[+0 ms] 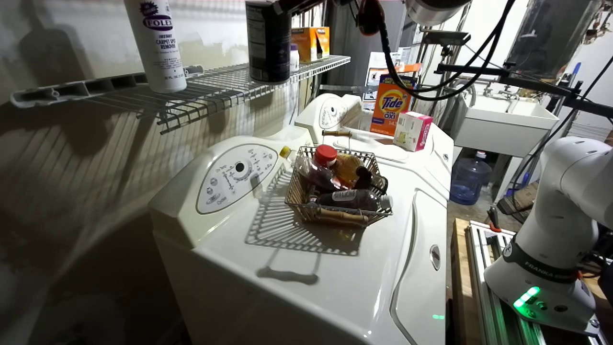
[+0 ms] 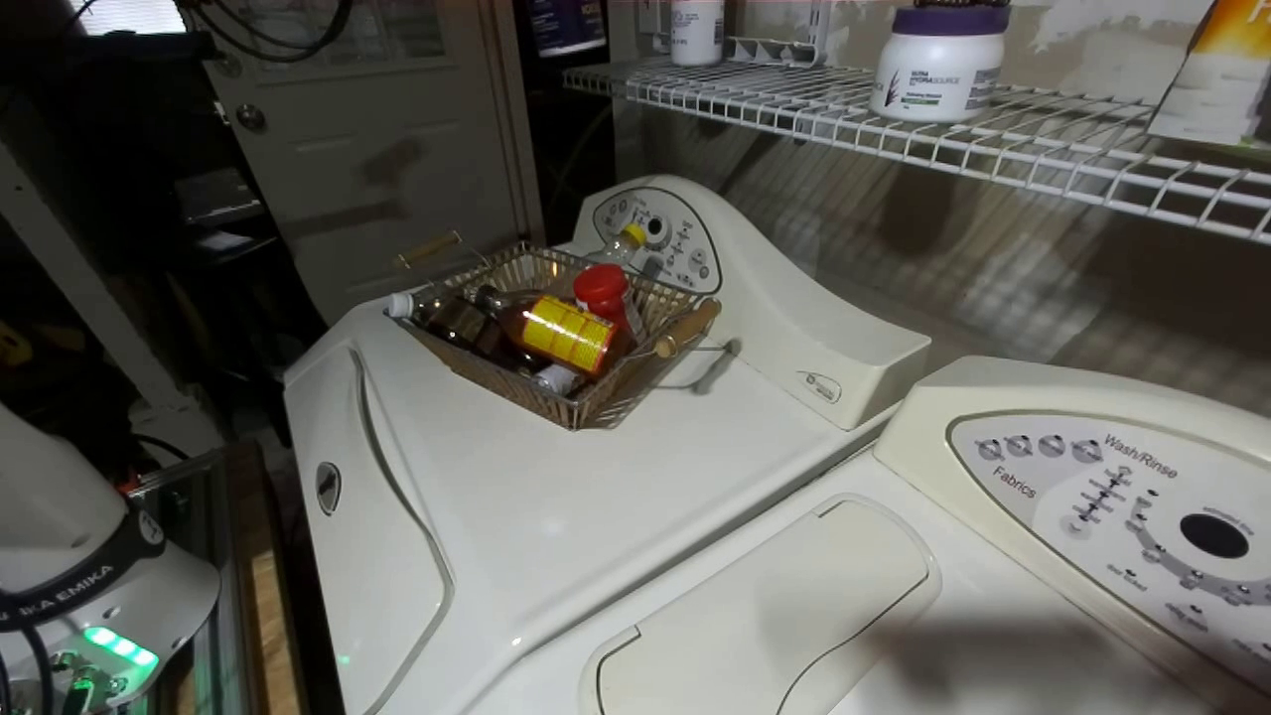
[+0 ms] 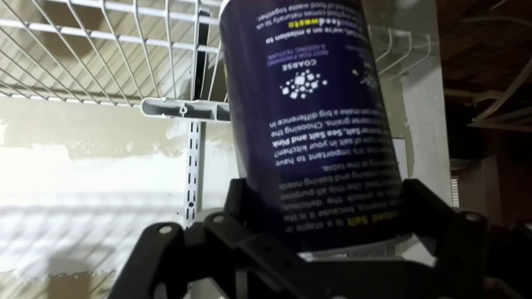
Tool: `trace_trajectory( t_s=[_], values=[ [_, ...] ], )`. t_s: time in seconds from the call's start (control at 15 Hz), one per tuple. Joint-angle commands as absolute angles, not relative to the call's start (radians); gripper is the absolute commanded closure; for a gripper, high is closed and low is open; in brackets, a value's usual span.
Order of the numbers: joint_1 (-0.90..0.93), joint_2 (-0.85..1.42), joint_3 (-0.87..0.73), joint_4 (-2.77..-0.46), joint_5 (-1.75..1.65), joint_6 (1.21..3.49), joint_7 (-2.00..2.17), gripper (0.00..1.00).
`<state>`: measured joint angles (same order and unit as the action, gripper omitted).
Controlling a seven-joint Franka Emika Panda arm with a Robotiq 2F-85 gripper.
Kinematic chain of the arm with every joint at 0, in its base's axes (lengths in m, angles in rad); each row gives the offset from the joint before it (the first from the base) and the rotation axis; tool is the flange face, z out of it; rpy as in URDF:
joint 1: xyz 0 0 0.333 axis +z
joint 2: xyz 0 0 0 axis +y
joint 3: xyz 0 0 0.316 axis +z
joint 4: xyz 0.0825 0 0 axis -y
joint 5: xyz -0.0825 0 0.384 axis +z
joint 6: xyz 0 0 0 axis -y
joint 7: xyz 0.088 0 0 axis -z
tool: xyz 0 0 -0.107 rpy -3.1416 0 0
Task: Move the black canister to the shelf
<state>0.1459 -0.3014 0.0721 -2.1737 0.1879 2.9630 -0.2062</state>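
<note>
The black canister [image 1: 269,45] is a dark cylinder with small white print, which shows dark blue in the wrist view [image 3: 316,124]. My gripper [image 3: 326,203] is shut around one end of it, one finger on each side. In an exterior view its lower end [image 2: 568,28] shows at the top edge, just left of the shelf's far end and slightly higher. The shelf [image 1: 220,93] is a white wire rack on the wall, also seen in the other views [image 2: 993,149] [image 3: 104,37]. In an exterior view the canister overlaps its front rail; contact cannot be told. The gripper is mostly out of frame there.
On the shelf stand a white spray bottle [image 1: 158,52], a white jar with purple lid [image 2: 938,74] and an orange box [image 1: 306,45]. Below, a wire basket [image 1: 299,211] of bottles sits on a white machine [image 1: 297,297]. A Tide box [image 1: 389,108] stands farther back.
</note>
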Motion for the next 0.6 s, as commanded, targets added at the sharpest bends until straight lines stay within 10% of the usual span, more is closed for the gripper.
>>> trace_trajectory(
  t_s=[0.0,0.53],
  values=[
    [0.152,-0.208,0.045,-2.059,0.203,3.019,-0.223,0.32],
    [0.191,-0.009,-0.013,-1.848,0.295,3.043,-0.326,0.32]
  ],
)
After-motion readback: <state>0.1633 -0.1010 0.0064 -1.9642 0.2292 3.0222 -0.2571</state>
